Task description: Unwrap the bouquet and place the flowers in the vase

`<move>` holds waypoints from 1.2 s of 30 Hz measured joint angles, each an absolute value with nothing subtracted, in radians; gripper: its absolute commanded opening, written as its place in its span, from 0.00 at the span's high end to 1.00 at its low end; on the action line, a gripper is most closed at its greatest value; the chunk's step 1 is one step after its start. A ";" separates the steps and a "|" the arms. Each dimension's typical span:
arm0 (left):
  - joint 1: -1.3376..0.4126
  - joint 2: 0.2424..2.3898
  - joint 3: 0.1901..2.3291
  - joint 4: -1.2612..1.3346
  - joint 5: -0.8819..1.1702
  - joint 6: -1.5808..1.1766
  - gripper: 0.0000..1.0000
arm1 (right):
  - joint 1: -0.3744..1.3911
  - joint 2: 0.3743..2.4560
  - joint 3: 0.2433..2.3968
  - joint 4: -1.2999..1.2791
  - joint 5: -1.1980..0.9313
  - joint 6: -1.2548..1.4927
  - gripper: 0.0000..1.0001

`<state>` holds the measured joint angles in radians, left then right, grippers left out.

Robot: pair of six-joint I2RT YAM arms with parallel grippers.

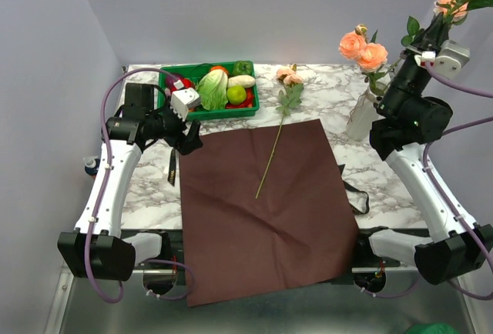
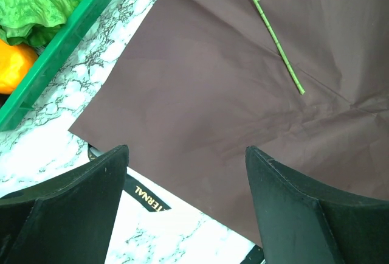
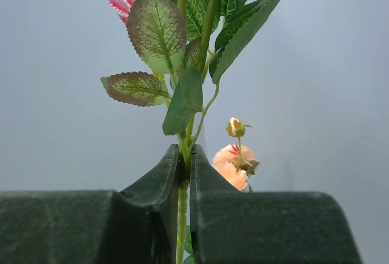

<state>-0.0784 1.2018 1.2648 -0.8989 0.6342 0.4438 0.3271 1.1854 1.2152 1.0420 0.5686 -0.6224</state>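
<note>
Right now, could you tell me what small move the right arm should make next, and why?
Probably lower the right gripper toward the vase: it is shut on a flower stem held up near the vase, which already holds peach blooms.

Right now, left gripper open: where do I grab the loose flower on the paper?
Bare lower stem, from straight above, jaws across it. It lies flat and diagonal on the paper; leaves and bloom crowd the far end.

Site is presenting as a robotics lab cell: plain pale walls (image 1: 46, 41) are enclosing a marble-patterned table (image 1: 327, 95); left arm (image 1: 108, 188) and right arm (image 1: 427, 192) are standing at its near edge, purple cables (image 1: 104, 105) trailing.
</note>
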 measured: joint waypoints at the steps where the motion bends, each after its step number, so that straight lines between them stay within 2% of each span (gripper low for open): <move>1: -0.078 1.203 1.265 -0.899 0.635 0.445 0.13 | 0.303 1.185 1.209 1.040 0.568 -0.601 0.99; 9: -0.078 1.246 1.279 -0.891 0.645 0.453 0.13 | 0.152 1.262 1.216 0.943 0.568 -0.422 0.99; 17: -0.078 1.301 1.297 -0.871 0.649 0.456 0.13 | 0.095 1.344 1.220 0.840 0.568 -0.317 0.99; 33: -0.065 1.335 1.301 -0.854 0.659 0.468 0.13 | 0.078 1.405 1.171 0.896 0.575 -0.410 0.99; 35: -0.065 1.335 1.301 -0.854 0.660 0.468 0.13 | 0.078 1.407 1.171 0.875 0.593 -0.405 0.93; 36: -0.065 1.335 1.301 -0.854 0.661 0.468 0.13 | 0.078 1.407 1.171 0.862 0.599 -0.398 0.83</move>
<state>-0.0647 1.3350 1.3006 -0.8539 0.6613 0.4679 0.0780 1.4067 1.1713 0.8616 0.5991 -0.3985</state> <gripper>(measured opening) 0.869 0.156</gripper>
